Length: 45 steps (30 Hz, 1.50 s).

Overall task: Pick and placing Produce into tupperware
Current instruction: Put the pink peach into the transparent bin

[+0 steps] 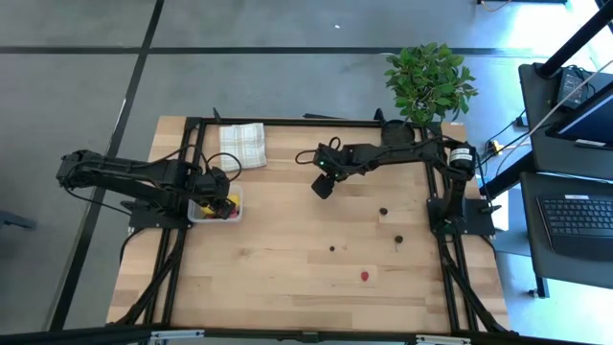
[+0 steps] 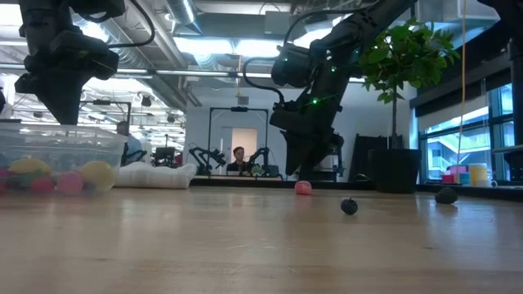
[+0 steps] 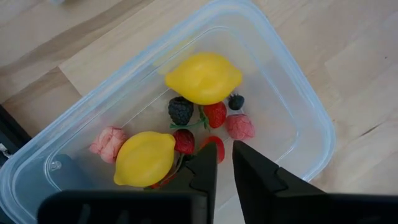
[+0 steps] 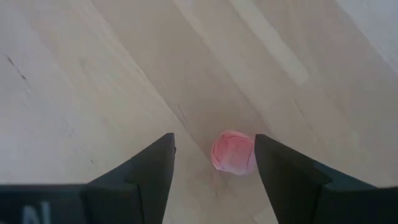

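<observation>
Right gripper (image 4: 214, 158) hangs spread over a small pink raspberry-like fruit piece (image 4: 233, 152); left gripper (image 3: 224, 165) hangs over the filled small clear rectangular plastic container (image 3: 311, 118).

No brand, label or writing can be read on anything here. In the right wrist view the pink piece lies on the pale wooden table (image 1: 287, 259) in the gap between the wide-apart jaws, nearer one finger, touching neither as far as can be seen. The left gripper's jaws stand nearly together with a narrow slit between them, pinching nothing, above the container at the table's left side. Inside it lie two yellow lemon-like pieces (image 3: 202, 78), red strawberry-like pieces (image 3: 215, 114), a dark blackberry-like piece (image 3: 180, 111) and pink ones. More loose pieces lie well apart on the table's right half: small dark ones (image 1: 383, 211) and a red one (image 1: 365, 276).
</observation>
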Each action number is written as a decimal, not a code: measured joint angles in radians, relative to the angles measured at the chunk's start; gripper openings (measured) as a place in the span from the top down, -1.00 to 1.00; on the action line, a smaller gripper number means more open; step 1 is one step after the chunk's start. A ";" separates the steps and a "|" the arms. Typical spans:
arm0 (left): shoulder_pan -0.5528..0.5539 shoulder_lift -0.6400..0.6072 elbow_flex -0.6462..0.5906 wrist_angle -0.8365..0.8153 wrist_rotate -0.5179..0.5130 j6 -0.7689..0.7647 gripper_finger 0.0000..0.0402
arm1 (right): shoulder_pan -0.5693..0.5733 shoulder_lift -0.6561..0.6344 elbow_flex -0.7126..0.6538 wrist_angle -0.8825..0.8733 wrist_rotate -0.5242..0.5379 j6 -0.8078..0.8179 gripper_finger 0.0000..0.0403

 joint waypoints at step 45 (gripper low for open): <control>0.000 0.000 0.000 0.001 -0.045 0.000 1.00 | -0.006 0.070 0.000 0.100 -0.356 0.099 0.67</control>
